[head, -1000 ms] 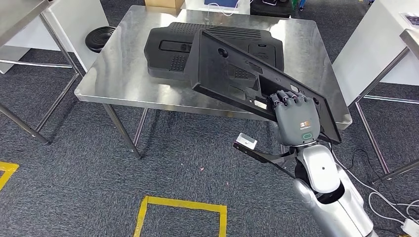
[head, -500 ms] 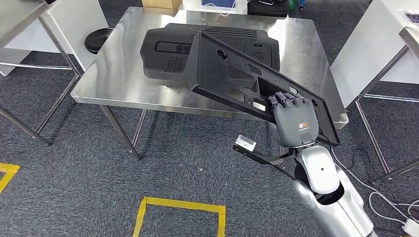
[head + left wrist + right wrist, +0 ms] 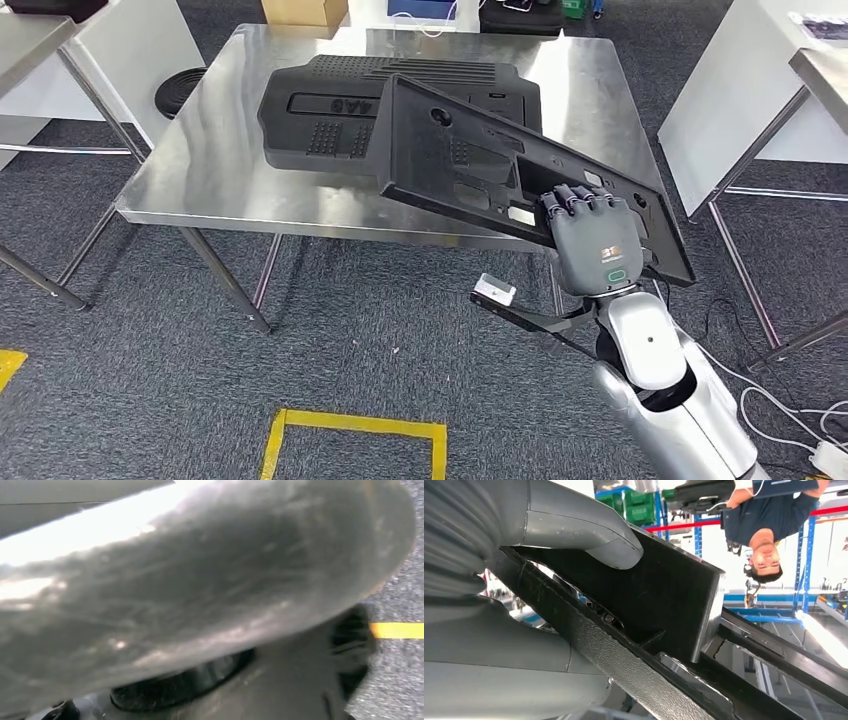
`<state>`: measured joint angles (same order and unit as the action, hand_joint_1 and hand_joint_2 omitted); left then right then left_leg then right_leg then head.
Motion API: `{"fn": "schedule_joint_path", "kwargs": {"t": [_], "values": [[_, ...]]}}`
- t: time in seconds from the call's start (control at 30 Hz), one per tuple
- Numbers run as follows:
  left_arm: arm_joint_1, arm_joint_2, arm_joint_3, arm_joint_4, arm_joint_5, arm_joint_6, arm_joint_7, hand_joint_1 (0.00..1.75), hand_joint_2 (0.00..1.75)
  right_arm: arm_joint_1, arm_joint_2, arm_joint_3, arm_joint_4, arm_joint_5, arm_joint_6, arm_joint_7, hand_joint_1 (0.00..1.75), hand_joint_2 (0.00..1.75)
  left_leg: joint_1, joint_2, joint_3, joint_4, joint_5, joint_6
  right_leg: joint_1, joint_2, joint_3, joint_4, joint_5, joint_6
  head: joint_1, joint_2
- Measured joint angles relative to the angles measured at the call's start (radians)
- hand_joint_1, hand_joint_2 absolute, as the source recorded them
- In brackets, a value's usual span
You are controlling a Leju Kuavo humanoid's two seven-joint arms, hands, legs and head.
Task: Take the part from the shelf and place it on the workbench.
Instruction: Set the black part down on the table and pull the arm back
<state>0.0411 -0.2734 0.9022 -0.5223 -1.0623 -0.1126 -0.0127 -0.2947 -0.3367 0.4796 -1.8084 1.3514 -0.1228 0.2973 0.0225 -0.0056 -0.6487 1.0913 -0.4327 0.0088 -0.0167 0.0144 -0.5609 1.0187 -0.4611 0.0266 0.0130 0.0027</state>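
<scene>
At the frame's centre right the right hand (image 3: 598, 245) grips the lower-right end of the black panel (image 3: 470, 165), whose long axis slants up-left over the steel table (image 3: 215, 165) (left hand's state: cannot tell).

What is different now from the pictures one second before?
The whole head view has shifted, so the camera moved nearer to the workbench; nothing on it moved by itself. The right hand still holds the black panel tilted above the workbench edge. The other black part still lies there.
</scene>
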Motion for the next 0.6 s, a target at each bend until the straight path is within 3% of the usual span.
{"fn": "schedule_joint_path", "kwargs": {"t": [0.1,0.17,0.23,0.3,0.33,0.37,0.4,0.47,0.53,0.6], "values": [[-0.006,0.001,0.011,0.002,-0.006,-0.003,-0.003,0.0,0.0,-0.017,-0.007,0.009,0.007,0.016,0.014,0.001,1.75,1.75,-0.01,-0.001,0.016,-0.048,0.003,0.002,0.001,0.002,-0.003,-0.003,-0.003,0.015,0.0,0.0],[-0.007,0.001,0.014,0.004,-0.007,-0.003,-0.003,0.0,0.0,-0.025,-0.012,0.012,0.01,0.019,0.017,0.001,1.75,1.75,-0.01,-0.002,0.022,-0.058,0.007,0.011,-0.003,-0.001,-0.011,0.008,-0.011,0.024,0.0,0.0],[-0.009,0.001,0.015,0.004,-0.008,-0.003,-0.003,0.0,0.0,-0.034,-0.017,0.014,0.013,0.021,0.017,0.001,1.75,1.75,-0.007,-0.002,0.028,-0.067,0.009,0.021,-0.004,-0.005,-0.054,0.086,-0.045,0.023,0.001,0.0],[-0.011,0.001,0.016,0.005,-0.008,-0.004,-0.003,0.0,0.0,-0.038,-0.021,0.016,0.017,0.021,0.018,0.001,1.75,1.75,-0.007,-0.002,0.029,-0.068,0.007,0.026,-0.004,-0.005,-0.13,0.221,-0.091,0.019,0.002,0.0],[-0.011,0.001,0.016,0.005,-0.008,-0.004,-0.004,0.0,0.0,-0.038,-0.022,0.017,0.019,0.022,0.018,0.001,1.75,1.75,-0.007,-0.002,0.03,-0.068,0.005,0.027,-0.004,-0.005,-0.161,0.269,-0.101,0.023,0.002,0.0],[-0.011,0.001,0.016,0.005,-0.008,-0.004,-0.004,0.0,0.0,-0.038,-0.023,0.018,0.022,0.022,0.019,0.001,1.75,1.75,-0.007,-0.002,0.031,-0.068,0.004,0.027,-0.005,-0.006,-0.176,0.28,-0.094,0.03,0.002,0.0],[-0.011,0.001,0.016,0.006,-0.009,-0.004,-0.004,0.0,0.0,-0.038,-0.023,0.02,0.023,0.023,0.02,0.001,1.75,1.75,-0.007,-0.003,0.033,-0.067,0.002,0.026,-0.007,-0.007,-0.168,0.25,-0.072,0.04,0.002,0.0],[-0.011,0.0,0.017,0.006,-0.012,-0.004,-0.004,0.0,0.0,-0.043,-0.026,0.023,0.025,0.025,0.025,0.001,1.75,1.75,-0.006,-0.004,0.04,-0.067,-0.003,0.02,-0.011,-0.013,-0.108,0.107,-0.006,0.058,0.003,0.0],[-0.012,0.0,0.019,0.007,-0.015,-0.004,-0.006,0.0,0.0,-0.052,-0.028,0.029,0.027,0.029,0.034,0.001,1.75,1.75,-0.011,-0.005,0.044,-0.066,-0.01,0.01,-0.008,-0.016,-0.058,0.005,0.033,0.053,0.004,0.0],[-0.012,0.0,0.024,0.007,-0.016,-0.005,-0.007,0.0,0.0,-0.059,-0.03,0.036,0.03,0.031,0.043,0.001,1.75,1.75,-0.015,-0.004,0.046,-0.067,-0.013,0.0,-0.002,-0.013,-0.048,-0.009,0.038,0.036,0.004,0.0]]}}
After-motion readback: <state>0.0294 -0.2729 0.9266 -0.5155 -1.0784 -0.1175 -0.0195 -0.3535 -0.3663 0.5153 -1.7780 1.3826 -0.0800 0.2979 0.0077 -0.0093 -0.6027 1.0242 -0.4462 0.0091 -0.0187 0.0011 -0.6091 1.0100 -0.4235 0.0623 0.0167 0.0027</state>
